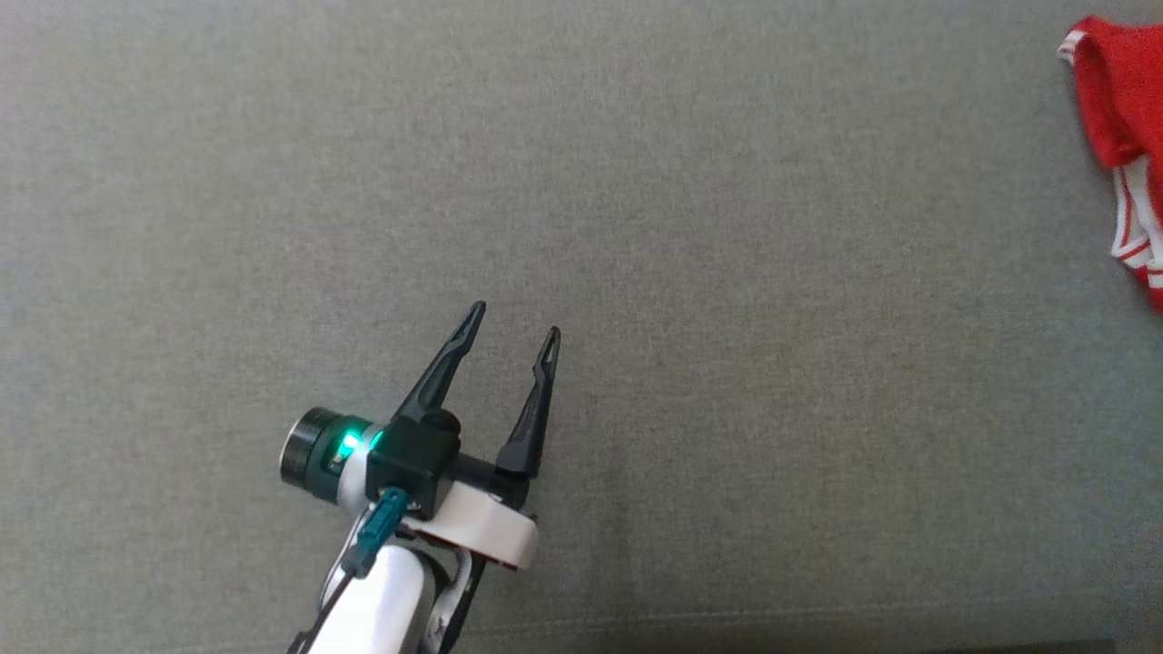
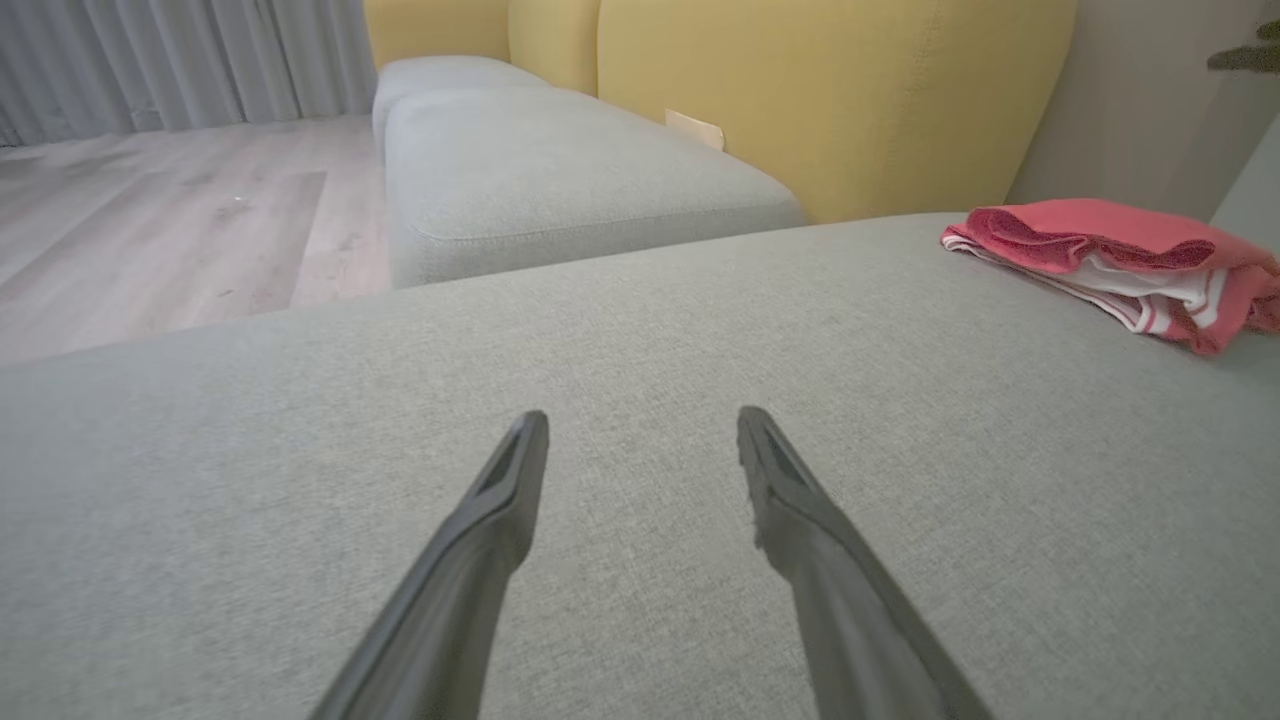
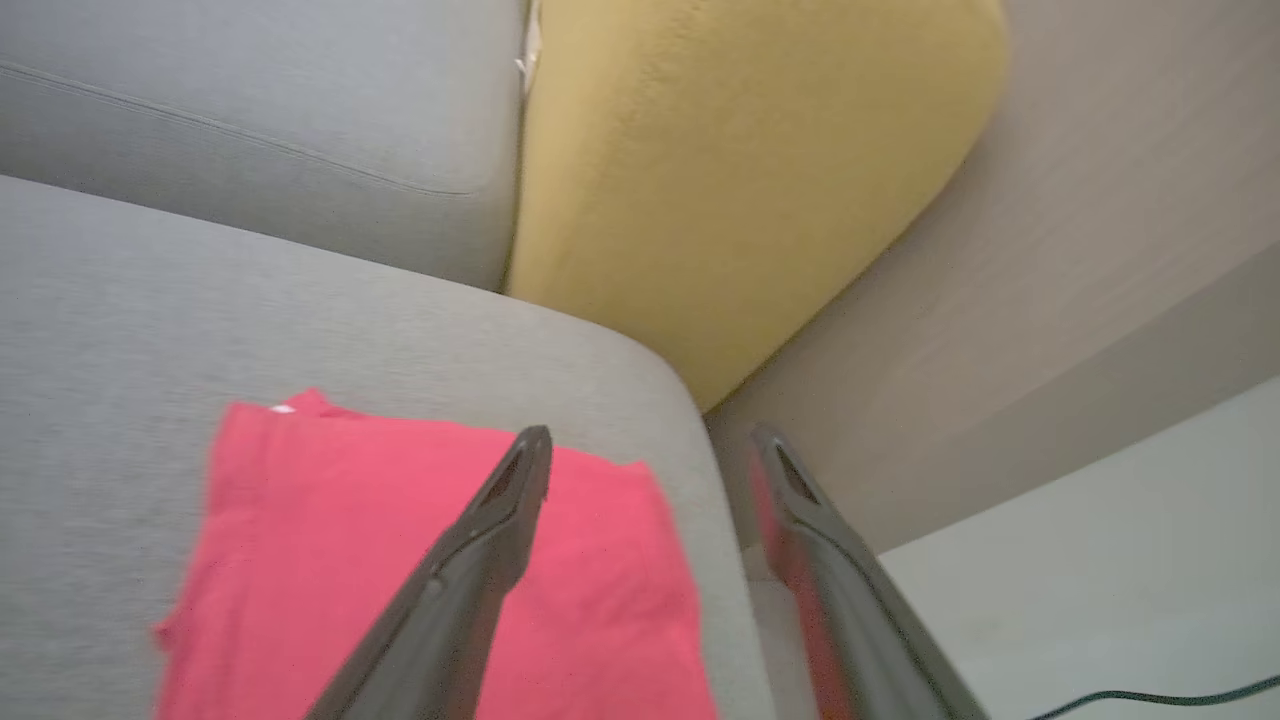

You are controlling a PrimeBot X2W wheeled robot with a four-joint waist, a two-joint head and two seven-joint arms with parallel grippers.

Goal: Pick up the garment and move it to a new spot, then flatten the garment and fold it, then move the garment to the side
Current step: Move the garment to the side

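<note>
Right now the left gripper is hovering over the bare middle of the grey seat cushion. Its two dark fingers are standing wide apart and holding nothing. The red garment, trimmed with white stripes, is lying folded by the cushion's right edge, well apart from that gripper. In the right wrist view it is sitting close to the cushion's rounded corner, near the yellow backrest. The right gripper is hanging over that corner with its fingers spread wide and gripping nothing. One finger is showing against the red cloth, the other beyond the cushion's edge.
</note>
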